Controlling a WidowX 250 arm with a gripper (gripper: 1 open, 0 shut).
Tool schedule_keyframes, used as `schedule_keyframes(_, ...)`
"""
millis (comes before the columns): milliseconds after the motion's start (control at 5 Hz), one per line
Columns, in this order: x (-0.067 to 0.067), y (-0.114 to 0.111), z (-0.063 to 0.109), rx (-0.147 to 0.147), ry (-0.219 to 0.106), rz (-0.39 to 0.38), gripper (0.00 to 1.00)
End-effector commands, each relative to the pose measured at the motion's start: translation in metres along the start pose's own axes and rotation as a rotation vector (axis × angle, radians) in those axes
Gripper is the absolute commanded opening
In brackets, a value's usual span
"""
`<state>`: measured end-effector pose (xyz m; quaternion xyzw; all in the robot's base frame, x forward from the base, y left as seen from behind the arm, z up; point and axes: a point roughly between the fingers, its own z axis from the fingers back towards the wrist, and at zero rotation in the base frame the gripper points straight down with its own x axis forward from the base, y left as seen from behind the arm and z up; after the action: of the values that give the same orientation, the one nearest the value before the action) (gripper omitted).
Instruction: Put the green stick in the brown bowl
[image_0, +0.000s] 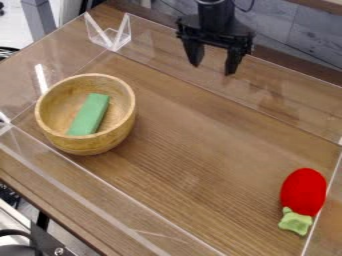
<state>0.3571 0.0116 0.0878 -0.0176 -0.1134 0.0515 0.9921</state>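
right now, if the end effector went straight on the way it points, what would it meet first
Probably the bare wooden tabletop: the open end effector seems to point down at the far part of it, with nothing visible between. Depth is hard to judge from this one view.

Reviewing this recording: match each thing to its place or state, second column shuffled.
1. green stick
2. bowl
3. red toy
4. jaws

A. at the table's right, green end toward the viewer
B. open, near the far edge
C. inside the bowl
D. brown and round, at the table's left

1-C; 2-D; 3-A; 4-B
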Motion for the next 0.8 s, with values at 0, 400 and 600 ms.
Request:
schedule_keyframes(0,0.012,0.002,0.02,-0.002,-0.039,0.005,1.0)
schedule_keyframes(400,0.018,-0.01,0.008,-0.008,-0.022,0.045,1.0)
schedule_keyframes(600,0.013,-0.02,-0.001,-0.005,-0.028,0.05,1.0)
